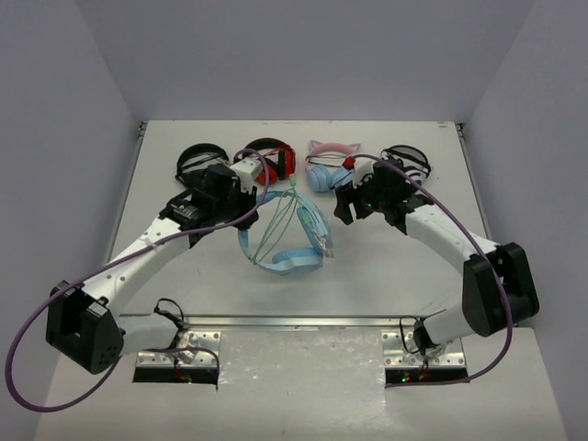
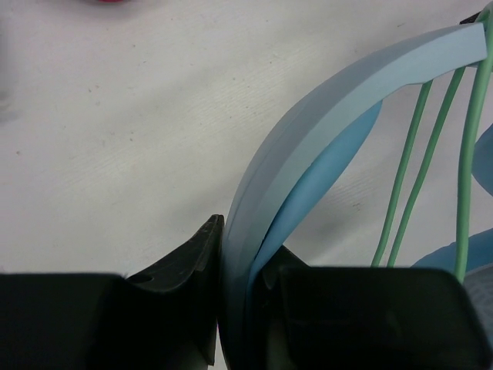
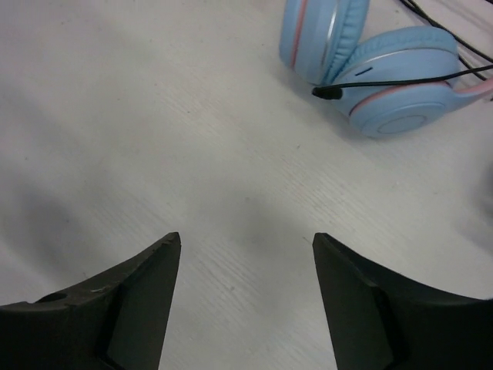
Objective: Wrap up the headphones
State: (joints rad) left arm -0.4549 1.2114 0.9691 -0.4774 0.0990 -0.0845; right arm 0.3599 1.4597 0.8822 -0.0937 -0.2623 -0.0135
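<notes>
The light-blue headphones [image 1: 287, 255] hang over the table's middle, with the pale-green cable [image 1: 278, 218] looped across them. My left gripper [image 1: 246, 213] is at their left side and is shut on the blue headband [image 2: 308, 131]. The band arches up and to the right from between the jaws [image 2: 243, 247], and cable strands [image 2: 404, 177] hang beside it. My right gripper [image 1: 342, 209] is open and empty just right of the headphones. In the right wrist view it [image 3: 246, 247] hovers over bare table.
Other headphones stand in a row at the back: a black pair [image 1: 200, 158], a red pair [image 1: 266, 156], the pink cat-ear pair [image 1: 329, 165] whose blue cups [image 3: 385, 77] are beyond my right fingers, and a white-and-black pair [image 1: 409, 161].
</notes>
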